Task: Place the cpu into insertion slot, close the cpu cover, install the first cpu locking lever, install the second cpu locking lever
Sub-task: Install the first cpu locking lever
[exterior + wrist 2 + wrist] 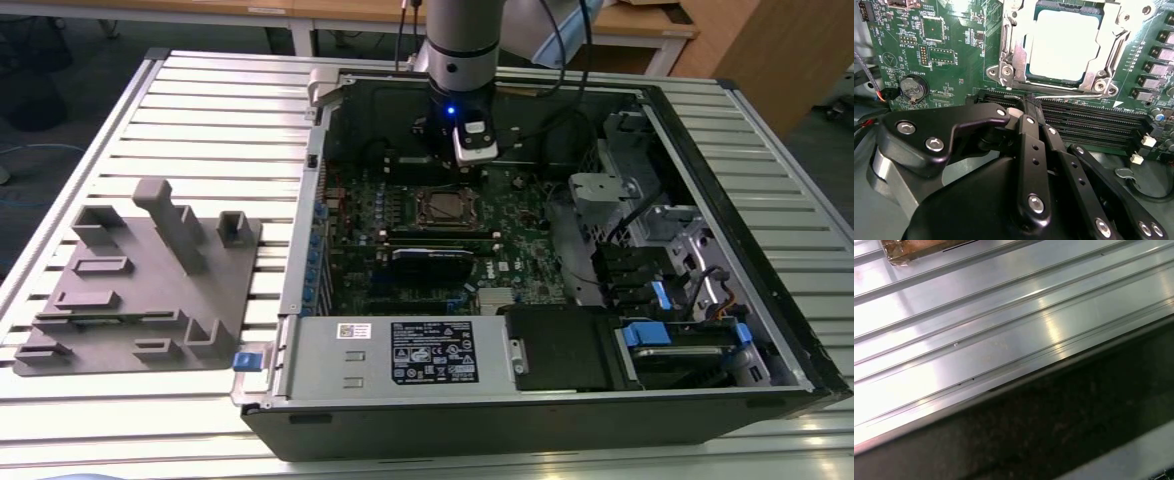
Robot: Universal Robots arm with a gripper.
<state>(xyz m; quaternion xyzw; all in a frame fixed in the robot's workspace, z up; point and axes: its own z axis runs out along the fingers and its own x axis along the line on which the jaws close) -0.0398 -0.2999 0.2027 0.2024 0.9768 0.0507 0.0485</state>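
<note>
Gripping tool: black two-fingered gripper (1032,104) on the grey arm, reaching into the far part of the open black computer case (534,425); its fingers are drawn together, with no gap seen at the tips.
Tip contact: the tips lie at the far edge of the socket, against or just beside a thin silver wire lever (1074,92); whether the wire is nipped between them, I cannot tell.
Chip: small flat square cpu (1064,45) with a pale metal top, seated level in the square black insertion slot (447,207) on the green circuit board (954,30).
Cover: thin square silver cpu cover (1013,55), lying flat around the chip, its opening framing the metal top.
Lever line: runs along the cover's far side, between the cover and the long narrow black slots (1089,125).
Board detail: round silver coin cell (914,89), well apart from the socket.
Surroundings: grey moulded fixture (134,270) on the slatted aluminium table (214,90), beside the case at the exterior view's left.
</note>
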